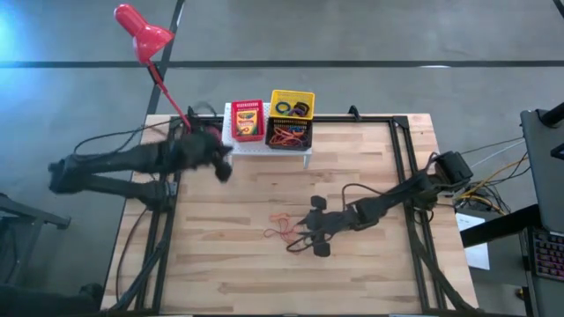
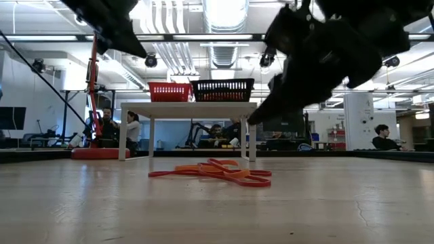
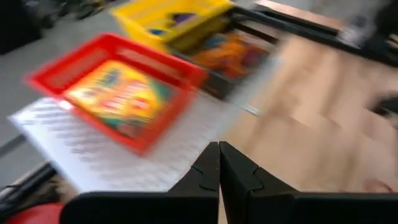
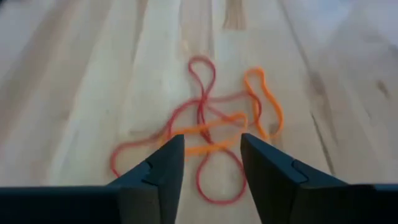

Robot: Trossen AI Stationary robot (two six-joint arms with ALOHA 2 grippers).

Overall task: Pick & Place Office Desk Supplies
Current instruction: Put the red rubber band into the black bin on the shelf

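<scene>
- Bands [image 1: 280, 225]: a loose tangle of thin red and orange rubber loops lies flat on the bare wood of the table [image 1: 352, 282], a little left of the middle. In the low view the bands [image 2: 215, 171] sit in front of the rack, well apart from it.
- Right gripper [image 1: 300, 234] hangs just beside the bands on their right side. Its wrist view shows its fingers [image 4: 158, 171] parted to a moderate gap with nothing between them, and the bands [image 4: 205, 137] lying on the wood just past the tips.
- Left gripper [image 1: 225, 169] is at the table's far left, by the front left edge of the rack. Its fingers [image 3: 208, 171] are pressed together and hold nothing.
- White rack [image 1: 236, 145] stands at the far edge of the table on thin legs and carries the baskets.
- Red basket [image 1: 248, 120] sits on the rack's left part, with a flat yellow-and-green box [image 1: 248, 121] inside it.
- Black basket [image 1: 289, 135] is just right of the red one and holds more orange bands.
- Yellow basket [image 1: 292, 104] lies behind the black one, touching it, with small rings inside; blue and dark ones show.
- Red lamp [image 1: 141, 28] rises near the table's far left corner.
- People sit in the room behind the table, seen in the low view.
</scene>
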